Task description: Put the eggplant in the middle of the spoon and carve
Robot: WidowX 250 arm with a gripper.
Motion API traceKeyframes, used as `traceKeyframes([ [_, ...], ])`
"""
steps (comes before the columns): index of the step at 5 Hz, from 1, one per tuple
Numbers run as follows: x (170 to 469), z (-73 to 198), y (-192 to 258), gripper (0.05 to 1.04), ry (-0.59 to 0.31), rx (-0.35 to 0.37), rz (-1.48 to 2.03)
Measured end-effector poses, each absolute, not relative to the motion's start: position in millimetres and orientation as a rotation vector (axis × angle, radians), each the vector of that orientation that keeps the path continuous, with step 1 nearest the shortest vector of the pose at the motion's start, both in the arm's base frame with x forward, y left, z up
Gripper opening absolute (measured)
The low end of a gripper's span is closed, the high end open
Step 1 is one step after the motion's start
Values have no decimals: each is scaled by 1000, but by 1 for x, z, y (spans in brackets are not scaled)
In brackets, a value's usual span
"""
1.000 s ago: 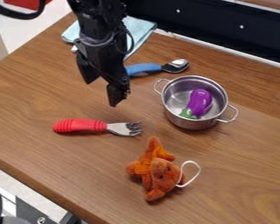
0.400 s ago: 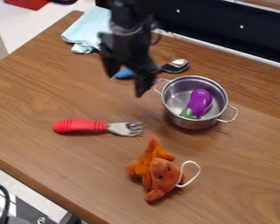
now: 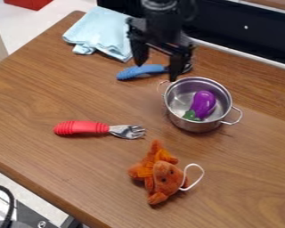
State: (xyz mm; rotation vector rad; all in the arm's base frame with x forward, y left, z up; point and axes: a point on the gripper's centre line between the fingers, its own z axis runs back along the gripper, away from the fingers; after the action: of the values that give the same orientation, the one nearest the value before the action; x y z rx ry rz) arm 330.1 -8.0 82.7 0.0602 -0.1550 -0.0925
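Purple eggplant (image 3: 203, 105) lies inside the pot (image 3: 191, 126), and the claw (image 3: 157, 71) hangs wide open nearby, presumably to straddle and grab it!

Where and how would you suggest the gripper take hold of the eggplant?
I would come from straight above, since the wall of the pot rings the eggplant and blocks a low side approach. The purple body, rather than the green end, looks best: it lies lengthwise, so the gripper could probably close across its narrower width.
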Motion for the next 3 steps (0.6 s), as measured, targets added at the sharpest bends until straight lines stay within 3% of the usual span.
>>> traceKeyframes([
  [3, 345, 50, -45, 999, -104, -30, -114],
])
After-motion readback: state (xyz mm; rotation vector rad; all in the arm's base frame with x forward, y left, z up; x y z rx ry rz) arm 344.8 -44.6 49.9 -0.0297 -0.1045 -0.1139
